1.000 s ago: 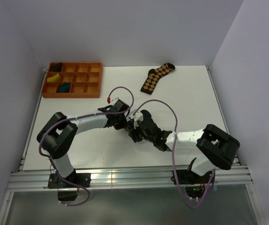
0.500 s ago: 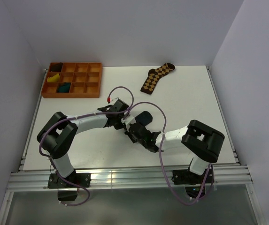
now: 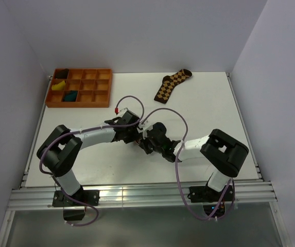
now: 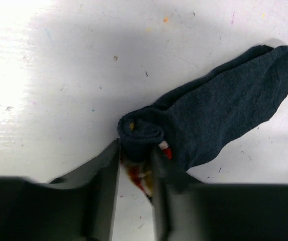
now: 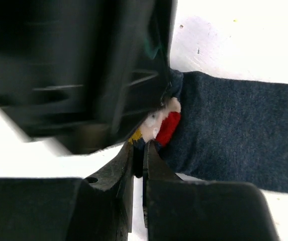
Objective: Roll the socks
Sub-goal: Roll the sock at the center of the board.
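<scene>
A dark navy sock lies flat on the white table, its near end wound into a small roll. A red, white and brown patch shows at that end. My left gripper straddles the roll with its fingers apart, so it is open around the roll. My right gripper comes in from the opposite side and is shut on the sock's edge just below the patch. From above, both grippers meet at mid-table, left and right, covering most of the sock.
An orange compartment tray stands at the back left with yellow, teal and dark bundles in it. A brown diamond-patterned sock lies at the back centre. Purple cables loop over both arms. The left gripper's black body fills the right wrist view's upper left.
The right gripper's jaws have closed on the sock's edge, and its arm has drawn in to the left. The left gripper's jaws have parted around the rolled end.
</scene>
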{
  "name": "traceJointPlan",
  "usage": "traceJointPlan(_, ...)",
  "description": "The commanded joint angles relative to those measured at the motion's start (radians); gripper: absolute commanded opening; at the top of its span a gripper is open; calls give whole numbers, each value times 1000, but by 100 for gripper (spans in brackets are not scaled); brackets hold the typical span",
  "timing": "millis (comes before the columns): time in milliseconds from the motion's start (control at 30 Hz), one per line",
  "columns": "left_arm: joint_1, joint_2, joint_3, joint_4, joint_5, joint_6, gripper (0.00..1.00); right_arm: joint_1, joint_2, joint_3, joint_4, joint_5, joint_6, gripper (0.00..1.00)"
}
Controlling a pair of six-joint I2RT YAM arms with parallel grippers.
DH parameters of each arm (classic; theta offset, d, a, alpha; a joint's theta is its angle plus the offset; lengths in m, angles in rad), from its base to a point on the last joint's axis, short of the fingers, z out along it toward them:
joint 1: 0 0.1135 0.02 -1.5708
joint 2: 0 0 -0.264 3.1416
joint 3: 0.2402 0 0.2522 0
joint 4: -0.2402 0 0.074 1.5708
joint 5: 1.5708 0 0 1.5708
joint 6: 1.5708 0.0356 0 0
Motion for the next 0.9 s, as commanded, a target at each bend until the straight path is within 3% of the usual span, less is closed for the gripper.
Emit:
traceJointPlan(0, -2, -66, -34, 11, 8, -17, 42, -74, -1, -42, -19, -183, 106, 0)
traceJointPlan(167, 21, -141, -90, 57, -1, -52, 65, -158, 0, -59, -10, -360, 167, 0)
traceJointPlan(300, 41, -219, -171, 129, -13, -77, 70, -223, 22, -65, 13, -499, 241, 0)
traceJointPlan(600, 47, -276, -280, 316, 54, -85, 66, -370, 170, 4, 30, -828, 391, 0)
traceJointPlan(867, 46, -242, -334, 417, 82, -109, 65, -430, 255, 35, 42, -925, 436, 0)
